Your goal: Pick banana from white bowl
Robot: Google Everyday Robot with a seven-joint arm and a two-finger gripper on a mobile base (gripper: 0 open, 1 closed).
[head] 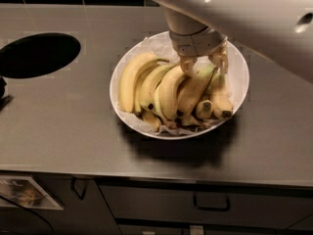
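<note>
The white bowl [234, 94] sits on the steel counter, lined with crinkled paper and filled with several yellow bananas. The slim, nearly straight banana [193, 92] lies right of the middle, stem end up at the back and dark tip toward the front. My gripper [203, 63] hangs from the white arm over the back of the bowl. One finger [187, 65] is left of the banana's stem end and the other is right of it. The fingers stand apart around that end, at banana level.
Fatter curved bananas [132, 80] fill the bowl's left half and short stubby ones [220, 99] lie at its right. A dark round hole [39, 55] is cut in the counter at the left. A black object [2, 94] sits at the left edge. Drawer fronts [210, 204] run below the counter's front edge.
</note>
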